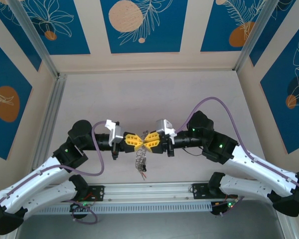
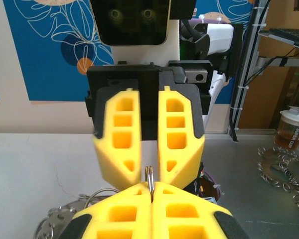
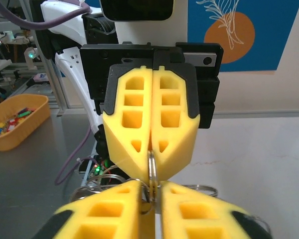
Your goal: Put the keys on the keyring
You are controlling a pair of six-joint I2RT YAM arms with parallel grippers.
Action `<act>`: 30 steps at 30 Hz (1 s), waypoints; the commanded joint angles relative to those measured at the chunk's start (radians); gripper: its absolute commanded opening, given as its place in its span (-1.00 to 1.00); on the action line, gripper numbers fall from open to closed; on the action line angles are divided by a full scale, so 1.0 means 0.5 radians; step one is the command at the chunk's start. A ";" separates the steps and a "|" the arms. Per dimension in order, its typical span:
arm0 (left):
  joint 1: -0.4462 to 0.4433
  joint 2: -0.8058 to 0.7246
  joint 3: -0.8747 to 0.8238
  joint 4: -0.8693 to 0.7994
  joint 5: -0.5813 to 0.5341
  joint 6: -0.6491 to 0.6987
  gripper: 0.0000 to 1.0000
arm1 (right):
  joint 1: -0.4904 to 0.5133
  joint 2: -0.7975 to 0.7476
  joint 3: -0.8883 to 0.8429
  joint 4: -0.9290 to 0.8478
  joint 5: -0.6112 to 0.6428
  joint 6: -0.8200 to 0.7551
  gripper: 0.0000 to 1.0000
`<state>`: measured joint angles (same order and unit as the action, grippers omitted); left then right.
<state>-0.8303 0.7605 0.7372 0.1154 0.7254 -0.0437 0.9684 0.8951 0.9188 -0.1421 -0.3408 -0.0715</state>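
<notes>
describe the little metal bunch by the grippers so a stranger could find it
From above, find where the left gripper and right gripper meet mid-table, yellow fingers nose to nose. Just on the bases' side of that meeting point is the bunch of metal rings. It is the one silvery tangle there, with a red speck at its lower end.

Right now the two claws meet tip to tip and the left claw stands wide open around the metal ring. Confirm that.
Not wide open: the left claw is shut on the metal ring, as the left wrist view shows. The rest holds.
</notes>
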 commanded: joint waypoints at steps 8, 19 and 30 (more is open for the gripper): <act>0.013 -0.048 0.109 -0.109 -0.134 0.110 -1.00 | 0.011 0.040 0.132 -0.203 0.185 -0.103 -1.00; -0.035 0.065 0.671 -1.285 -0.565 0.639 -0.47 | 0.054 0.121 0.365 -0.578 0.375 -0.372 -1.00; -0.157 0.324 0.884 -1.578 -0.650 0.792 -0.46 | 0.118 0.234 0.469 -0.684 0.358 -0.418 -1.00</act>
<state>-0.8948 0.9161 1.1488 -0.6090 0.4133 0.3126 1.0157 1.0111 1.1091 -0.4850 -0.1589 -0.2626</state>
